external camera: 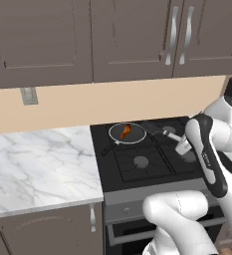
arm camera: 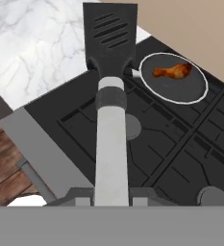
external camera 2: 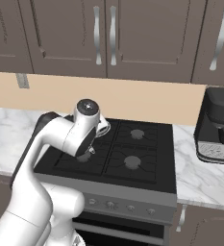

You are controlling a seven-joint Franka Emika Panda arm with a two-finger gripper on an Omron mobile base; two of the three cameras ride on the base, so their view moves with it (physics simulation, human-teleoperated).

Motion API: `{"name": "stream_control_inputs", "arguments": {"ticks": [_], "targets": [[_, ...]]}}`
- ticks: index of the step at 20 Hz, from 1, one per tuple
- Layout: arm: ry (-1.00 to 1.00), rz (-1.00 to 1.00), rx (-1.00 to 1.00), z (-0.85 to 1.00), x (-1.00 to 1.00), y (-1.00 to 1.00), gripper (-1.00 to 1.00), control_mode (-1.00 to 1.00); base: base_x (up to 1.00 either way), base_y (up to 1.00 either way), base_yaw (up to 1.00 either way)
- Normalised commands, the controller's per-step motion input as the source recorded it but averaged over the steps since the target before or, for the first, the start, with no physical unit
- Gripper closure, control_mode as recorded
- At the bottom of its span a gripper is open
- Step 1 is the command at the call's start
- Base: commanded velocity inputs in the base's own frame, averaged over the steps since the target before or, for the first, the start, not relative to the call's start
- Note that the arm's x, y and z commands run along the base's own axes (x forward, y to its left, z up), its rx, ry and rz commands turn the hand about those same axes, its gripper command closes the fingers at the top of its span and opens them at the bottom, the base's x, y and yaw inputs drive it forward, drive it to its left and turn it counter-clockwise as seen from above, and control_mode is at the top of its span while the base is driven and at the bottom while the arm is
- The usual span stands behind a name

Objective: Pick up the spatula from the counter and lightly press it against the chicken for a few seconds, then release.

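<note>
Flanking base views; shared stove [external camera: 133, 172]

A black gas cooktop [external camera: 142, 160] sits between two stretches of white marble counter [external camera: 38, 164]. On its far left burner rests a round dark frying pan with a silver rim [arm camera: 178, 90]. A black coffee machine [external camera 2: 219, 127] stands on the right counter. Dark brown wall cabinets [external camera: 43, 40] hang above a beige backsplash [external camera: 112, 102] carrying a grey outlet plate [external camera: 29, 95].

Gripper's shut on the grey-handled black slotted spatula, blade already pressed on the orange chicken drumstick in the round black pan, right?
Not pressed. Hand view: the gripper is shut on the grey-handled spatula, but its blade is apart from the orange chicken drumstick in the round pan.
</note>
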Motion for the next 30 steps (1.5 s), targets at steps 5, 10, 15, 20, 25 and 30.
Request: {"name": "stream_control_inputs", "arguments": {"ticks": [5,10,15,20,25,30], "targets": [[0.0,0.0,0.0,-0.03,0.2,-0.01,1.0,-1.0,0.0,0.0,0.0],[0.0,0.0,0.0,-0.01,0.21,0.0,1.0,-1.0,0.0,0.0,0.0],[0.01,0.0,0.0,-0.02,0.18,-0.01,1.0,-1.0,0.0,0.0,0.0],[0.0,0.0,0.0,-0.06,0.15,-0.05,1.0,-1.0,0.0,0.0,0.0],[0.0,0.0,0.0,-0.07,0.17,-0.01,1.0,-1.0,0.0,0.0,0.0],[0.0,0.0,0.0,-0.11,0.15,0.0,1.0,-1.0,0.0,0.0,0.0]]}}
